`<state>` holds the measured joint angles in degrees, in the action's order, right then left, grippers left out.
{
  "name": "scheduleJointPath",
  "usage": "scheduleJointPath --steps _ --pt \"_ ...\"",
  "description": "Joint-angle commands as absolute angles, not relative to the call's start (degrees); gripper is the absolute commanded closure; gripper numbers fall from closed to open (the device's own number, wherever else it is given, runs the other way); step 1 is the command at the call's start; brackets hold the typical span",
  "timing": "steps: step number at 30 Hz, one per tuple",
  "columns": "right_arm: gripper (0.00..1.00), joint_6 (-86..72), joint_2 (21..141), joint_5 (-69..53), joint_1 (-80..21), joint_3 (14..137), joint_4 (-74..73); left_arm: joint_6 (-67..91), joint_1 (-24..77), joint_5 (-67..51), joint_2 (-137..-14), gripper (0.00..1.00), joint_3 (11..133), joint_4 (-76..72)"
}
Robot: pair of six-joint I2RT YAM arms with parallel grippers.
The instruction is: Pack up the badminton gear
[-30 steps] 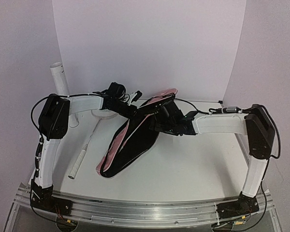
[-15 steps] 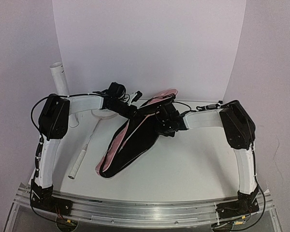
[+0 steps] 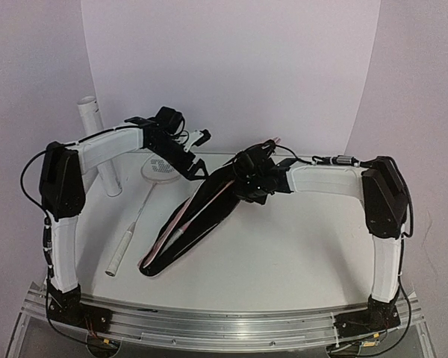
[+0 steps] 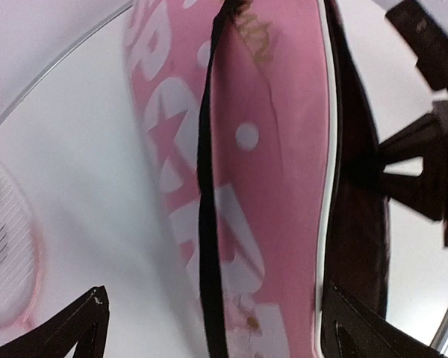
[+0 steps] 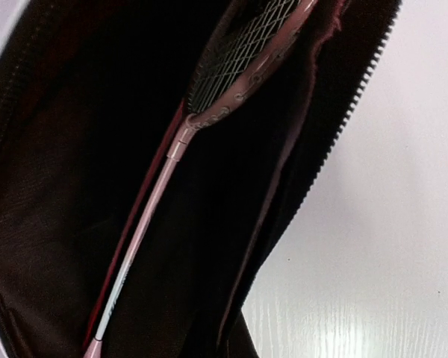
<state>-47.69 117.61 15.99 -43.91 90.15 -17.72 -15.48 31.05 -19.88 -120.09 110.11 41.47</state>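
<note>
Lying open across the white table (image 3: 306, 246), a long pink bag (image 3: 209, 205) with a black lining is seen from above. One racket (image 5: 235, 56) is shown inside it, its strung head and thin shaft set against the dark interior. A second racket (image 3: 158, 165) is seen flat on the table just beside the bag's left side, near an upright white tube (image 3: 97, 145). The left gripper (image 4: 224, 328) is spread wide over the bag's pink outside. The right gripper (image 3: 248, 179) is placed at the bag's raised far end; it is closed
</note>
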Motion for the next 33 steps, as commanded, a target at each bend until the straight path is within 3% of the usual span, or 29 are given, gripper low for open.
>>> scheduleJointPath --steps 1,3,5,11,15,20,28,33 --pt "1.00 -49.11 113.20 20.21 -43.64 93.42 -20.29 -21.16 26.96 -5.56 -107.33 0.06 95.60 49.24" --pt "1.00 -48.46 113.23 20.47 -43.92 94.09 -20.57 -20.65 25.13 -2.60 -104.34 0.16 88.33 48.95" --pt "1.00 -47.72 113.40 20.49 -44.19 94.80 -20.94 -19.84 23.38 -0.99 -101.91 0.19 82.18 49.11" --pt "1.00 -46.15 114.01 20.24 -44.38 96.15 -21.71 -18.92 22.06 1.10 -96.15 0.07 66.50 46.59" --pt "1.00 -45.88 114.21 19.61 -44.47 96.86 -22.05 -18.92 20.89 3.57 -97.18 0.09 61.13 42.01" --pt "1.00 -45.00 113.56 19.63 -44.63 97.01 -22.14 -18.14 20.15 5.17 -98.05 0.22 58.70 39.56" --pt "1.00 -43.96 113.05 20.33 -44.78 97.03 -22.29 -16.08 18.77 -3.51 -99.39 0.37 55.88 39.54" --pt "1.00 -44.12 113.30 19.95 -44.83 96.70 -22.32 -14.98 18.71 -6.29 -102.16 0.57 55.85 36.99"
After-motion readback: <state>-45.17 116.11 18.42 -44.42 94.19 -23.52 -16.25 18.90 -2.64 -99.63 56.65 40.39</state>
